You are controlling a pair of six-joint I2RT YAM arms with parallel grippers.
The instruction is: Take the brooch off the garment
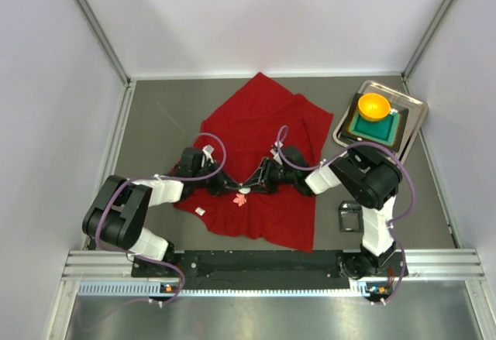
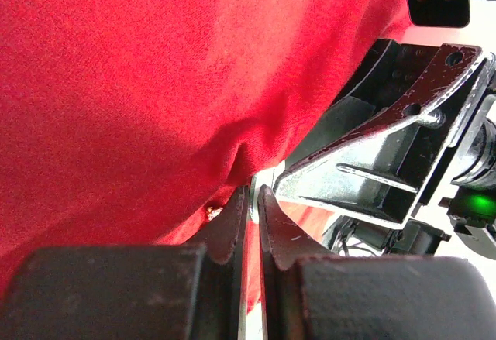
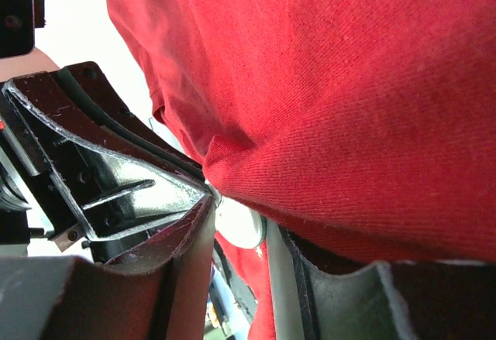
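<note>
Pale pink, the brooch point(image 1: 242, 198) lies on the red garment point(image 1: 263, 119) just below centre frame, under my two meeting tools. My left tool point(image 1: 232, 188) is pinched narrow on a cloth fold. My right tool point(image 1: 254, 183) stands partly apart around a pale round piece point(image 3: 242, 225), and I cannot tell whether it grips.

Close-up of a bright red garment point(image 2: 155, 84), filling the upper left and middle of the frame. At bottom centre, two dark fingers of the left end effector point(image 2: 253, 191), almost together with only a thin slit between, tips pinching a pucker in the cloth. From the right, the black and bare-metal right end effector point(image 2: 283, 181), tapering to a point just beside those tips. At the far right edge, a small green light point(image 2: 477, 202). Beside the left-hand finger, a tiny pale speck point(image 2: 211, 213), too small to identify.
</note>
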